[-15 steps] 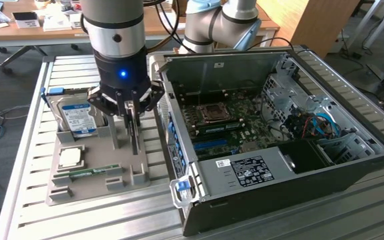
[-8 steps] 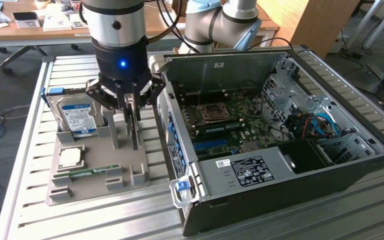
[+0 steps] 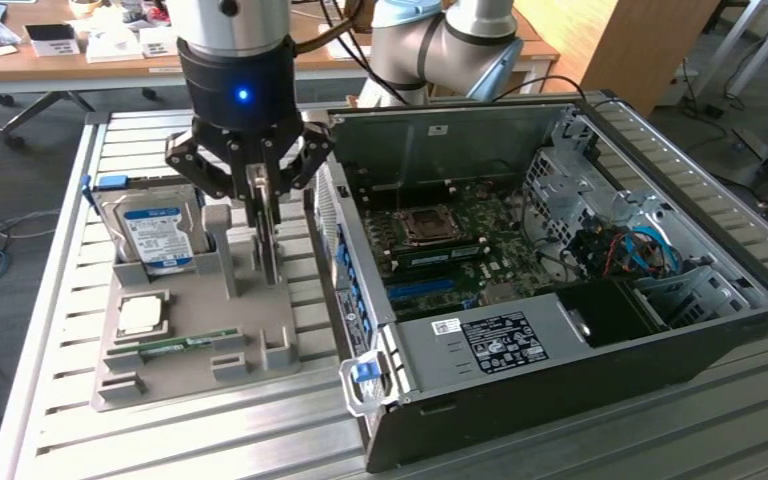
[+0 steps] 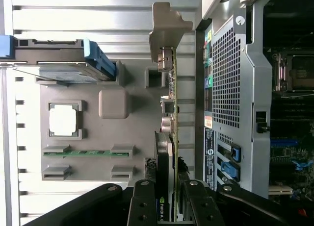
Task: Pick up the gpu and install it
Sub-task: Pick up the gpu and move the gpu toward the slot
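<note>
Directly above a grey holder tray (image 3: 224, 330) on the slatted metal desk (image 3: 117, 440), the robot's black jaws were clamped on the gpu (image 3: 268, 235), one finger on each face. The gpu stood upright on edge at the tray, just beside the open computer case (image 3: 704, 330). A hard drive (image 3: 155, 235), a processor (image 3: 140, 316) and a memory stick (image 3: 171, 346) sat in the tray too.

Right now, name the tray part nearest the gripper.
The gpu, standing on edge in the gripper's grip; the hard drive, processor and memory stick sit apart.
</note>
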Available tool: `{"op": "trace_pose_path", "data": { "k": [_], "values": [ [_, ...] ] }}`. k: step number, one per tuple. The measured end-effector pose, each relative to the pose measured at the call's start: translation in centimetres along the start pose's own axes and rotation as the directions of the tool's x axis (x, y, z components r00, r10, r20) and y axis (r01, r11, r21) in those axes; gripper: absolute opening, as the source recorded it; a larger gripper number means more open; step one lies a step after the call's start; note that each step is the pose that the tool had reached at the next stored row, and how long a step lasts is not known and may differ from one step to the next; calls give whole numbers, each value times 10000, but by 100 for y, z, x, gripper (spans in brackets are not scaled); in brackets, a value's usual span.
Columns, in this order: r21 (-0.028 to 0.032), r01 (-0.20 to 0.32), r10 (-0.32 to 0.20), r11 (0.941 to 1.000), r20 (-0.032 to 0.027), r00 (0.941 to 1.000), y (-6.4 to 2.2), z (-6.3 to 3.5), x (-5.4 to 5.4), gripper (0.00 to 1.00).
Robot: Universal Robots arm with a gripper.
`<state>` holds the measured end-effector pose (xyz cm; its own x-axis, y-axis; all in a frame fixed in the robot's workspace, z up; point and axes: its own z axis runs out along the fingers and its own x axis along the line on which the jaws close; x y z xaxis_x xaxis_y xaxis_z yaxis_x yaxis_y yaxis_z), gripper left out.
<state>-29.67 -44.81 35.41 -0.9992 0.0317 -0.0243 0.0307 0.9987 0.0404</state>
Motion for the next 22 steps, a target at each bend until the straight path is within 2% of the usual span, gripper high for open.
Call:
{"op": "trace_pose_path", "data": {
  "k": [3,15,22],
  "values": [
    [0,0,0,10000,0,10000,2,-58,-3,27],
    [0,-1,1,10000,-1,10000,3,-64,-3,27],
    [1,0,0,10000,0,10000,7,-170,-8,27]
  ]
}}
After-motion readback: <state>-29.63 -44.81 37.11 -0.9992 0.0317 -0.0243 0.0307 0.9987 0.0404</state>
